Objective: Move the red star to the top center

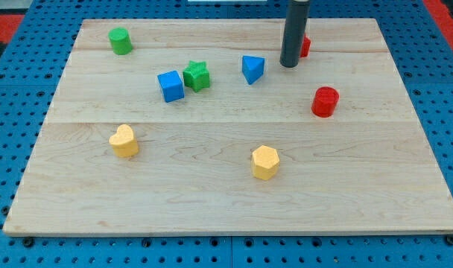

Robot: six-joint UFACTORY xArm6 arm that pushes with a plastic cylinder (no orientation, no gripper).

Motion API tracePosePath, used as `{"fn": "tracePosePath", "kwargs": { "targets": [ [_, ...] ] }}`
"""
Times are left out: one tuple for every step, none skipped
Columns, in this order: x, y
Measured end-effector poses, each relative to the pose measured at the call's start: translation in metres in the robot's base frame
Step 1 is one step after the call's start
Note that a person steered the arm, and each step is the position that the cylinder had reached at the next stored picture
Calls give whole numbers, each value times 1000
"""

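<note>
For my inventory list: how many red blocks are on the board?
2. A red cylinder at the view's right, and a red block, mostly hidden behind my tip, near the top.

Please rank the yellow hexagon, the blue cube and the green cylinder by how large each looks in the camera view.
1. Blue cube and yellow hexagon: these look about alike, and the hexagon sits nearer the view's bottom, so I will not separate them.
2. Green cylinder: smallest-looking, though it is farthest up the board.

no readable text, no labels, no brands, no numbers, no signs anywhere in view
</note>
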State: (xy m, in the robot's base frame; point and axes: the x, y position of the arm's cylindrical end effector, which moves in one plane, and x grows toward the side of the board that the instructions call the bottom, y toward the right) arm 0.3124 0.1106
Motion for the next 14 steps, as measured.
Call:
{"fn": "tracePosePath", "kwargs": {
  "targets": [
    [0, 13],
    [-1, 28],
    [-21, 33],
    [-38, 41],
    [-48, 49],
    [-48, 62],
    [-49, 66],
    [-58, 51],
    [-63, -19],
    [-63, -72],
    [-63, -76],
    [-79, -40],
    [-85, -48],
    [-89, -60]
  ]
}}
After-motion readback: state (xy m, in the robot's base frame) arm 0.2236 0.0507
